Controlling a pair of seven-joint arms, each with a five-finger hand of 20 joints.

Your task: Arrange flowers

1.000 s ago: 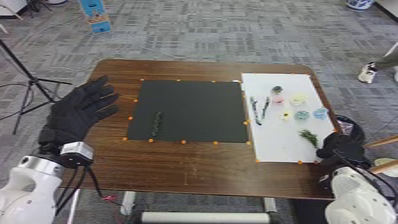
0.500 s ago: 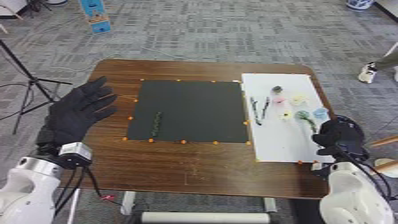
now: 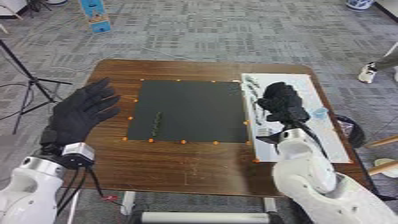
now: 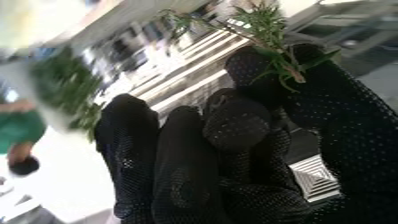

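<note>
Right hand (image 3: 282, 102): it is above the white sheet (image 3: 311, 145), and it grips a sprig between the thumb and a finger.
Green sprig (image 4: 265, 30): it is in this hand, pinched near the bare end of its stem, with the leaves standing free beyond the fingers. I think this grip is chosen so that the leaves are not crushed and the piece can be laid down neatly.
Black mat (image 3: 200, 107): probably it is the place where the arrangement must grow.
Green stem (image 3: 157, 124): it lies on the mat, at the left side and near the lower edge, almost upright in the head view; maybe it is set as a first line, with room left beside it.
White sheet: it seems to serve as the store. A dark twig (image 3: 258, 118) and a blue flower (image 3: 321, 113) lie on it, spread apart, perhaps so that each can be picked alone.
Left hand (image 3: 82, 112): it is open and holds nothing, beside the mat, probably to keep out of the way.
Change: half a second ago the right hand was at the outer edge of the sheet; now it has moved inward with the sprig, towards the mat. The left hand and the stem on the mat look the same as before.
</note>
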